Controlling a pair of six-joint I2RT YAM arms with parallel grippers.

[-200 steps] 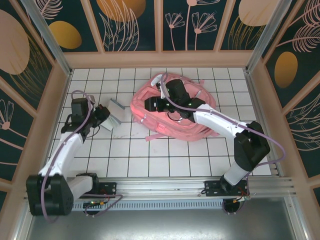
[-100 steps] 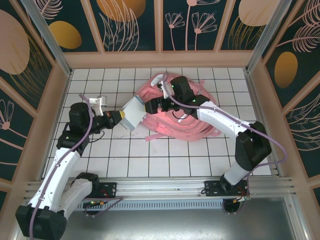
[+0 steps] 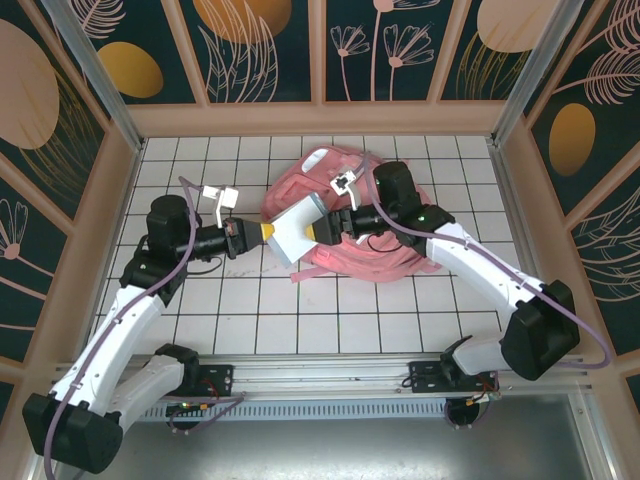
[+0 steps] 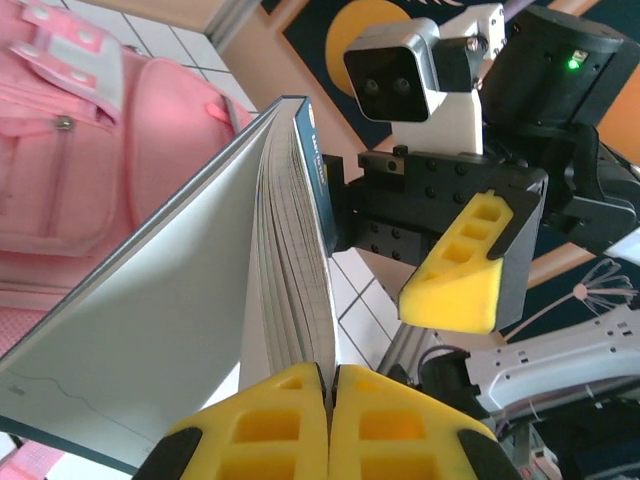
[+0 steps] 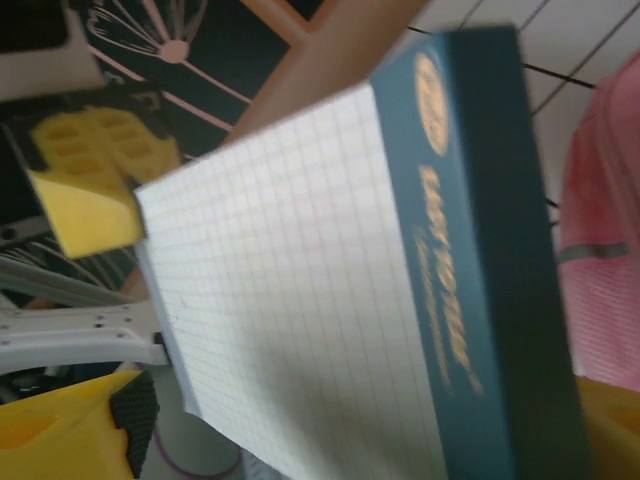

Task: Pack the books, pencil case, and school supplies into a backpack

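Observation:
My left gripper (image 3: 262, 232) is shut on the left edge of a grey book (image 3: 295, 228) and holds it in the air over the near-left side of the pink backpack (image 3: 395, 255). In the left wrist view the yellow fingertips (image 4: 300, 385) pinch the cover and pages of the book (image 4: 190, 300), which fans open. My right gripper (image 3: 325, 228) stands at the book's opposite edge, jaws open on either side of it. Its right finger (image 4: 460, 270) is clear of the spine. The right wrist view has a squared page and teal spine of the book (image 5: 300, 280) between wide-apart fingers (image 5: 50, 430).
The white tiled table (image 3: 300, 320) is walled by wooden panels (image 3: 100, 230) on the left, back and right. A metal rail (image 3: 330, 375) runs along the near edge by the arm bases. The backpack's pocket side (image 4: 70, 160) lies just beyond the held book.
My left arm carried the book from the table's left side rightward to the backpack. My right gripper drew back from the backpack, opened and came to the book's far edge.

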